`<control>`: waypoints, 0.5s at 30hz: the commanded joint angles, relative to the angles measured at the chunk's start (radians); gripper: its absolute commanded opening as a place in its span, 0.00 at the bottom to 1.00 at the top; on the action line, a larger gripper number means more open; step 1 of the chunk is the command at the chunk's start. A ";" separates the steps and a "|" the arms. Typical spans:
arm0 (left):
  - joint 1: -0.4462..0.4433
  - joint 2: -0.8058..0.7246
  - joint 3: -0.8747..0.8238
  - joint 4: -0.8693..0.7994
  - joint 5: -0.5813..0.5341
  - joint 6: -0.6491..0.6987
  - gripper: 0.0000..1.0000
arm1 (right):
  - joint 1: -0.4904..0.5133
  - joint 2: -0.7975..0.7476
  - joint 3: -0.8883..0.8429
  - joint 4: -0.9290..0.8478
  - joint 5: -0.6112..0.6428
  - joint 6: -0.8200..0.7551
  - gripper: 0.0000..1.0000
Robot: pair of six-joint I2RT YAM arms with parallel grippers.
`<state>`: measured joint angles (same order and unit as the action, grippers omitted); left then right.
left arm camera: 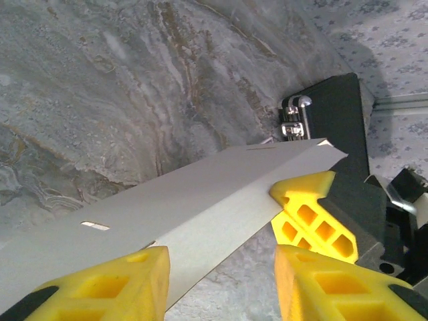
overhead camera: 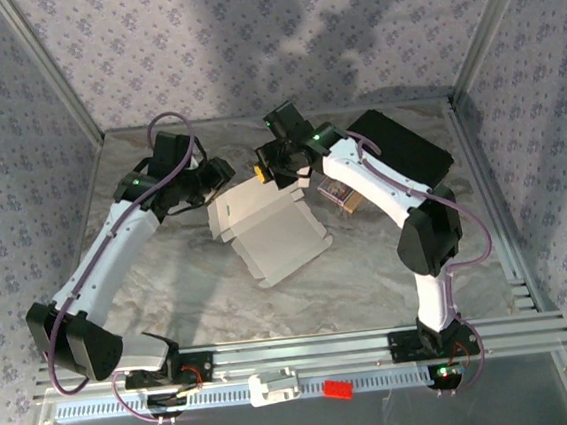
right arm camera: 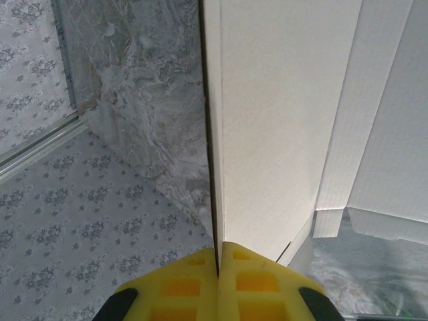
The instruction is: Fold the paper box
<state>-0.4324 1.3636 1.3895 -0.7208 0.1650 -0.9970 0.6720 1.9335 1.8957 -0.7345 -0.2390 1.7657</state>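
The paper box (overhead camera: 270, 232) is a white creased cardboard sheet lying partly unfolded mid-table, its far flap raised. My right gripper (overhead camera: 263, 172) is shut on the far edge of that flap; in the right wrist view the yellow fingers (right arm camera: 194, 284) pinch the thin cardboard wall (right arm camera: 274, 120) edge-on. My left gripper (overhead camera: 222, 174) hovers at the sheet's far-left corner and is open. In the left wrist view its fingers (left arm camera: 107, 287) straddle the flap's edge (left arm camera: 200, 207) without closing, and the right gripper's yellow fingertips (left arm camera: 309, 200) hold the flap's far end.
A black rectangular case (overhead camera: 403, 146) lies at the back right, its latch end (left arm camera: 297, 120) just beyond the flap. A small tan and purple packet (overhead camera: 340, 195) sits under the right forearm. Patterned walls enclose the marbled table (overhead camera: 170, 284).
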 commanded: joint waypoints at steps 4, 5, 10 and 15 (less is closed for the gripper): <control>-0.006 -0.007 0.048 -0.071 0.011 0.002 0.46 | -0.001 -0.003 0.065 -0.098 -0.001 0.030 0.00; -0.006 -0.009 0.047 -0.068 0.011 0.001 0.46 | -0.001 -0.006 0.064 -0.097 0.001 0.031 0.00; -0.013 -0.003 0.071 -0.074 0.036 -0.009 0.46 | -0.003 -0.013 0.059 -0.091 0.013 0.031 0.00; -0.017 -0.025 0.062 -0.097 0.045 -0.018 0.45 | -0.006 -0.019 0.032 -0.062 0.011 0.028 0.00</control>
<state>-0.4419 1.3632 1.4223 -0.7719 0.1860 -1.0004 0.6720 1.9335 1.9324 -0.7895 -0.2424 1.7737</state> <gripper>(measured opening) 0.456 0.060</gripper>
